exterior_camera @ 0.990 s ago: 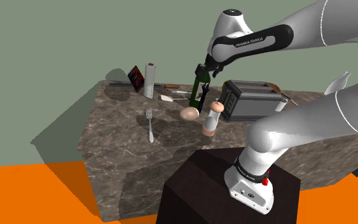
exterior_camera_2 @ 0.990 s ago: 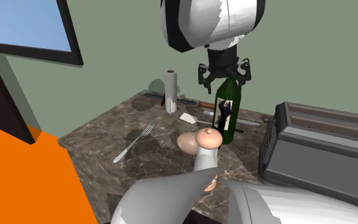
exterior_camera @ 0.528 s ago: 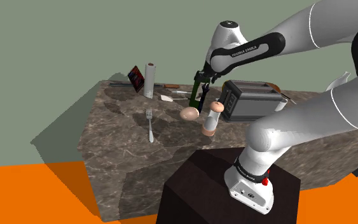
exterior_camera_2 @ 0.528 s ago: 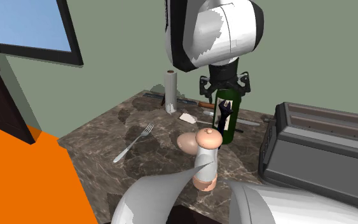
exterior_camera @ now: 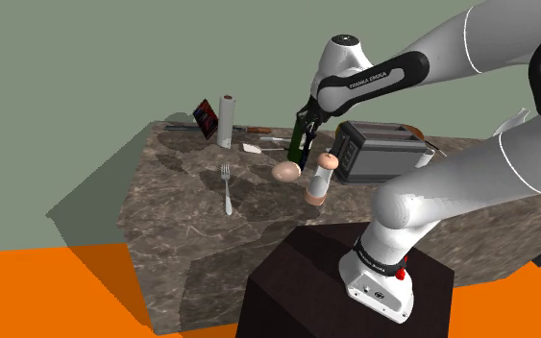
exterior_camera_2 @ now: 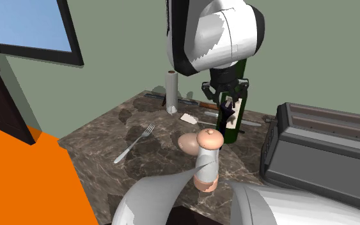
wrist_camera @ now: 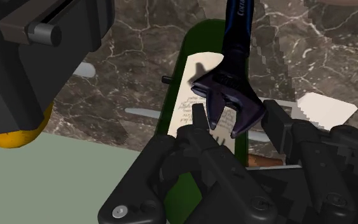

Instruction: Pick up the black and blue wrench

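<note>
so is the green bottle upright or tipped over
Upright: the green bottle stands on its base on the counter, with the wrench in front of its label.

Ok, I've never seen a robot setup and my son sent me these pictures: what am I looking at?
This is a simulated white robot arm on a box by a marble counter. One picture looks over its shoulder, one from another spot nearby, one from a camera on its hand. On the counter stand a green bottle, a toaster and a paper roll; a fork lies there. A black and blue wrench stands against the bottle. The black jaws sit apart on either side of its head, holding nothing yet.
</note>
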Controlling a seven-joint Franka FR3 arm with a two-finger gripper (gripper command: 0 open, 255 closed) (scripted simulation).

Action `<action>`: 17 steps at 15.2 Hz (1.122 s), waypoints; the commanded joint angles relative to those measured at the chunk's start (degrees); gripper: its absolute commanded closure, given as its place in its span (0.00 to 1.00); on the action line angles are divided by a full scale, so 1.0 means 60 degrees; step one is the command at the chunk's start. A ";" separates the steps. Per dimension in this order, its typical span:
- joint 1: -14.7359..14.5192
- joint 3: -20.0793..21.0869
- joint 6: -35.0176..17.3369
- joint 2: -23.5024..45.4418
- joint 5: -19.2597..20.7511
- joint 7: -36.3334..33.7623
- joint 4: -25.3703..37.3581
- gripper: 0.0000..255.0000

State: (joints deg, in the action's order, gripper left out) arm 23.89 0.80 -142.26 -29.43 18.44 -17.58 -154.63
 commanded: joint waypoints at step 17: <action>-0.0268 -0.0081 0.1878 -0.0732 -0.0467 0.0548 0.1159 1.00</action>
State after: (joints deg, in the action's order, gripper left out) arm 22.38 0.32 -131.97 -33.61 15.84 -14.54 -148.44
